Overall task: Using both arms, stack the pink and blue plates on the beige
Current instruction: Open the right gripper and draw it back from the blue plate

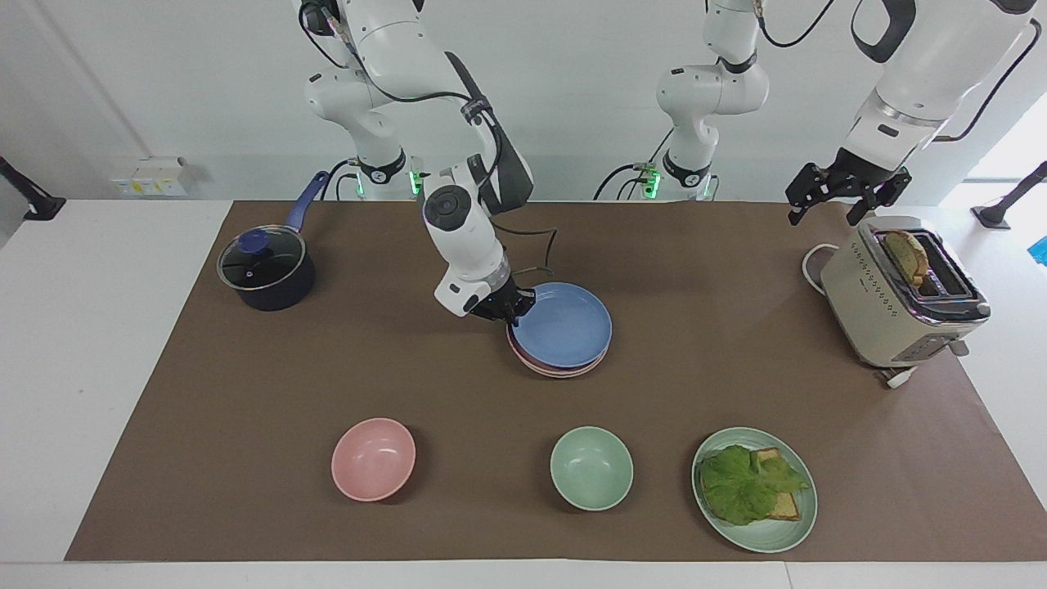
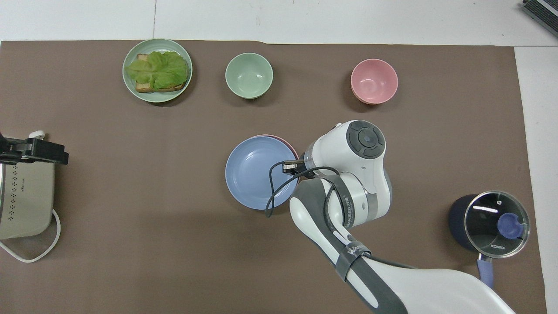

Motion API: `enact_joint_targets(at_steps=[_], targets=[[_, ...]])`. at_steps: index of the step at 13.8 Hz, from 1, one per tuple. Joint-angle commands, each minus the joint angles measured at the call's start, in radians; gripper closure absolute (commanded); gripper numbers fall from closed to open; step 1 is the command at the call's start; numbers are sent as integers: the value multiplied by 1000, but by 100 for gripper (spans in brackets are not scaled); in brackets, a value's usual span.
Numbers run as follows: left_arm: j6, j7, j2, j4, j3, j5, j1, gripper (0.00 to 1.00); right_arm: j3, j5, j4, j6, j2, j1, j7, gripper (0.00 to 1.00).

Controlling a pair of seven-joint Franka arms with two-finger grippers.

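Right now your right gripper (image 1: pixel 509 309) is clamped on the rim of the blue plate (image 1: pixel 564 325), at the edge toward the right arm's end of the table. That plate sits on top of the pink plate (image 1: pixel 546 365), whose rim peeks out underneath; a paler edge shows below it, but you cannot tell whether it is the beige plate. This stack lies mid-table, nearer to the robots than the pink bowl (image 1: pixel 373 459) and the green bowl (image 1: pixel 591 468). Your left gripper (image 1: pixel 842 192) waits with jaws apart, over the table just beside the toaster (image 1: pixel 900 294).
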Motion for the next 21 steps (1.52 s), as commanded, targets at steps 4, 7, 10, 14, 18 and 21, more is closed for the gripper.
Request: enact_joint_targets(at_steps=[4,7,10,14,18,21], targets=[[-6,1,-13,-7,-3,13,7,0,5,5,13,12,8,-31,-89,100],[-6,0,-13,-7,-3,13,7,0,5,7,13,19,13,-38,-96,99],[-6,0,-13,-6,-3,13,7,0,7,12,10,21,13,-33,-70,0],[-6,0,-13,-6,-3,13,7,0,5,10,12,9,0,-21,-30,0],[-6,0,-13,-6,-3,13,7,0,5,9,10,-17,-37,-13,11,0],[-6,0,-13,-6,-3,13,7,0,-1,-2,13,-69,-95,-21,22,0]])
